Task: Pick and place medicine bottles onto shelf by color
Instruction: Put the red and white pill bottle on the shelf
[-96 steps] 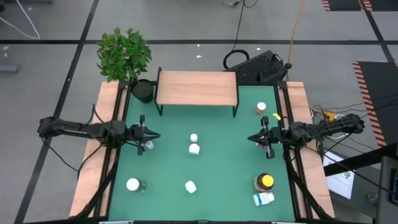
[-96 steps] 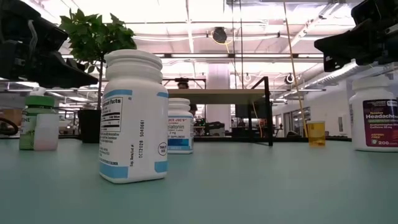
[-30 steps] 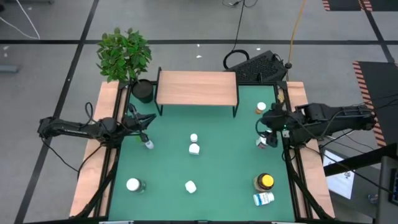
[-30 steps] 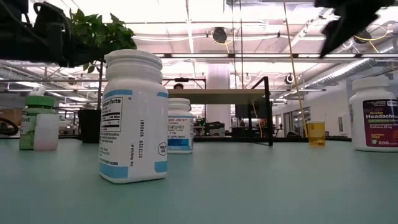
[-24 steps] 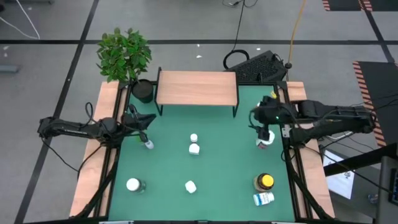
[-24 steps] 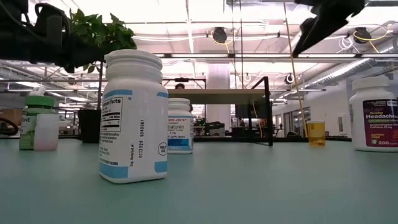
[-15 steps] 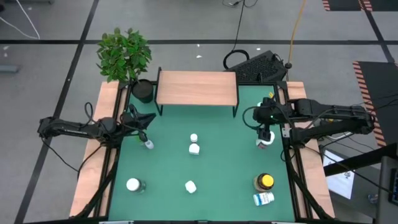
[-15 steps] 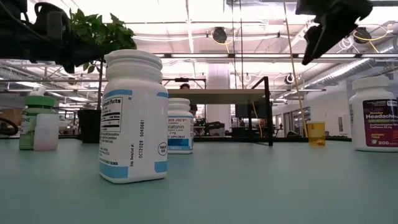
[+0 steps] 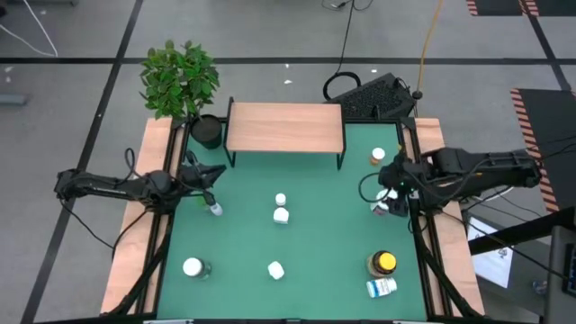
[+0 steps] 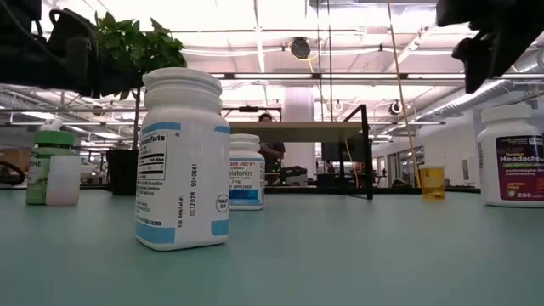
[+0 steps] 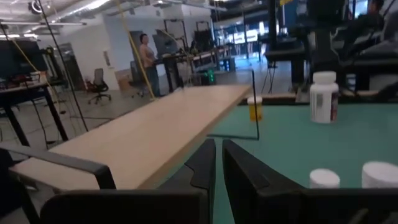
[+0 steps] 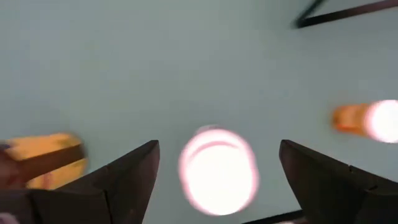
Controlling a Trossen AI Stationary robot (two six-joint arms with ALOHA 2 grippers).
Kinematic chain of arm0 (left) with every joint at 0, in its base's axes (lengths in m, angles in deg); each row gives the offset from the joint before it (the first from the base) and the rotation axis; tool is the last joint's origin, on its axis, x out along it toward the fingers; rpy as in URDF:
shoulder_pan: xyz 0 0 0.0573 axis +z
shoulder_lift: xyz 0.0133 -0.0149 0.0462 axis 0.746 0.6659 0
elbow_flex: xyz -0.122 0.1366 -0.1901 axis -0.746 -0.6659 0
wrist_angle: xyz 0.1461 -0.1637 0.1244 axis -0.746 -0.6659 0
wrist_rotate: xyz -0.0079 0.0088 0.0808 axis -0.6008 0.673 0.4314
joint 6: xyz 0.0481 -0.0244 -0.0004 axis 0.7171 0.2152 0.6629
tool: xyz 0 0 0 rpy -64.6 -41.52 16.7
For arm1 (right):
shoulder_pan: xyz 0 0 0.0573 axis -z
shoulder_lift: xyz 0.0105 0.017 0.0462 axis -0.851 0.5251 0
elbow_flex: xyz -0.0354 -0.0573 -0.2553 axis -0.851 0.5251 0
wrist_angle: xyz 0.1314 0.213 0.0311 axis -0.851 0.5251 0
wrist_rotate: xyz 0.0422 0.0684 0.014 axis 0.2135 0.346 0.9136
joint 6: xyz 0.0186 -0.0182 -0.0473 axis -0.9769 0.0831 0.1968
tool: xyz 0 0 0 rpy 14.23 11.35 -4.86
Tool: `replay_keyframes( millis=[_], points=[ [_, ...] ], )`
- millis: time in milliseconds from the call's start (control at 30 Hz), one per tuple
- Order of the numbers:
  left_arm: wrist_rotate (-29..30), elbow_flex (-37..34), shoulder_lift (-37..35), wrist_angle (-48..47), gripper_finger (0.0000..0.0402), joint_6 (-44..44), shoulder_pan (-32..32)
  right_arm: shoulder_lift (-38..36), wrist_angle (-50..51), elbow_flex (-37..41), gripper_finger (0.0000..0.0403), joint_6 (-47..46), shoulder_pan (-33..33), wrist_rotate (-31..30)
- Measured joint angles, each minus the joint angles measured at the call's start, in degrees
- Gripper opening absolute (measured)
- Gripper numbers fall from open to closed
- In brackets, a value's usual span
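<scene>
Now your right gripper (image 12: 217,180), jaws apart, hangs over a white-capped bottle (image 12: 217,169) near the table (image 9: 315,252)'s right edge. Left gripper (image 11: 217,165), shut & empty, faces the shelf (image 9: 284,127) at the far edge.

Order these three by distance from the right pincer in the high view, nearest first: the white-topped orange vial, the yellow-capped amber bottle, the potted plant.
Measured from the right pincer, at the table's right edge:
1. White-topped orange vial, just behind it, near the shelf's right legs.
2. Yellow-capped amber bottle, toward the front right.
3. Potted plant, at the far back left corner.
</scene>
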Motion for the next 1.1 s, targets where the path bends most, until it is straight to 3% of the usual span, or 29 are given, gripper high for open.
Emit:
replay_keyframes(
  millis=[100, 333, 533, 867, 1100],
  points=[
    [-0.02, 0.00, 0.00, -0.17, 0.0031, 1.00, 0.00, -0.02, 0.64, 0.00, 0.0328, -2.92, -2.86, -0.18],
    [0.00, 0.00, 0.00, 4.45, 0.0031, 6.02, 0.00, -0.02, 3.00, 0.00, 0.0328, -6.46, -5.59, -10.78],
    [0.02, 0.00, 0.00, 4.81, 0.0038, 5.58, 0.00, 0.02, 2.20, 4.01, 0.0328, -10.63, -5.80, -8.28],
    [1.47, 0.00, 0.00, 4.72, 0.0126, 4.22, 0.00, 0.00, 0.94, 9.42, 0.0327, -13.75, -7.04, -7.88],
    [1.51, 0.00, 0.00, 4.68, 0.0140, 2.76, 0.00, 0.00, 0.78, 10.10, 0.0299, -12.85, -7.01, -7.70]
  ],
)
